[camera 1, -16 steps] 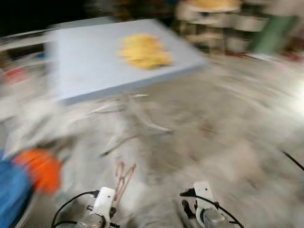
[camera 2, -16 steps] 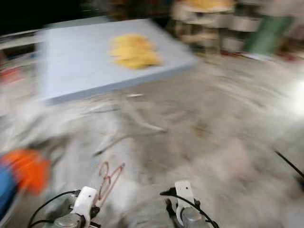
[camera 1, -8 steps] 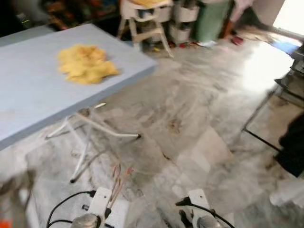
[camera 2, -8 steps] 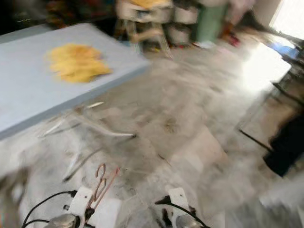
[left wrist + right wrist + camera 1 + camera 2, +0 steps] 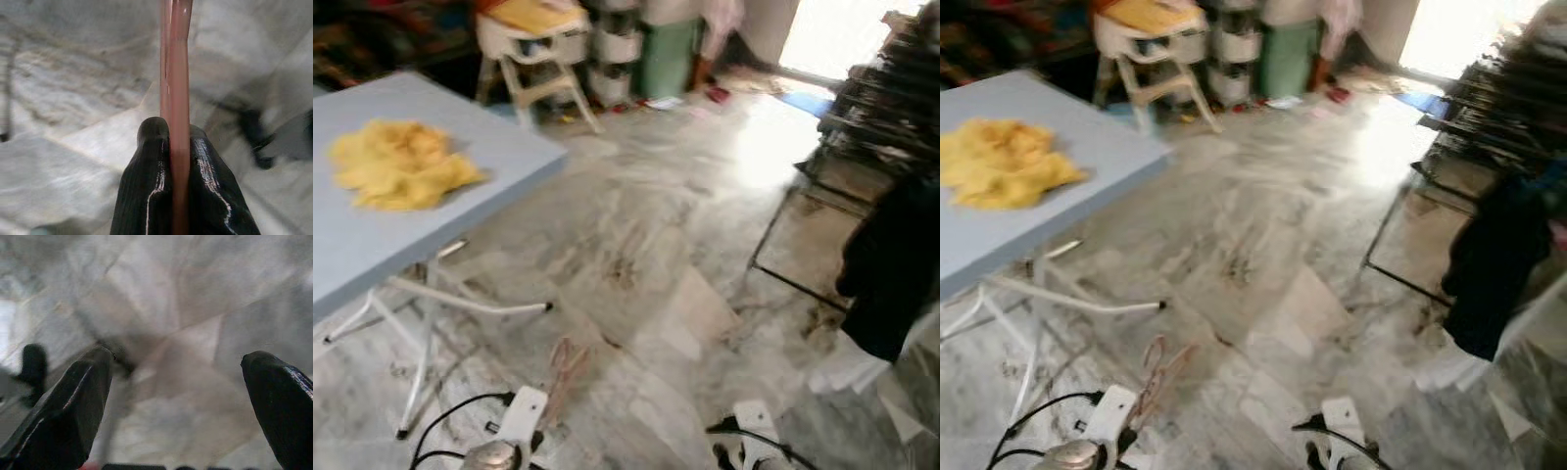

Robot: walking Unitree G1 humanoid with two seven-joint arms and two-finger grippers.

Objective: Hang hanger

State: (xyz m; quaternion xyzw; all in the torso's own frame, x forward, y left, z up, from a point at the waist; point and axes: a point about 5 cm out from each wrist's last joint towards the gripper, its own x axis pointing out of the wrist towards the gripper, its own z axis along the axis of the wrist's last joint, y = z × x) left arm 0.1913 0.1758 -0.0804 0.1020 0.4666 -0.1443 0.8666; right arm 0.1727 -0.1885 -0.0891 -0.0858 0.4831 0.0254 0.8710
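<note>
A thin pink hanger [image 5: 175, 98] runs straight up between the two black fingers of my left gripper [image 5: 173, 134], which is shut on it. From the head, the hanger [image 5: 564, 367] sticks forward above my left wrist [image 5: 514, 431] at the bottom of the picture, over the marble floor. My right gripper [image 5: 181, 396] is open, its fingers [image 5: 73, 406] wide apart above bare floor; its wrist [image 5: 1337, 436] shows low at centre right.
A light blue folding table [image 5: 372, 235] with a yellow cloth [image 5: 396, 166] on it stands at the left on white legs [image 5: 460, 304]. A black rack [image 5: 867, 127] with a dark garment [image 5: 891, 264] stands at the right. A white chair [image 5: 533, 54] and bins are at the back.
The whole view has swung to the right: the table has slid to the left and the rack with the dark garment has come in at the right. The hanger stays in my left gripper.
</note>
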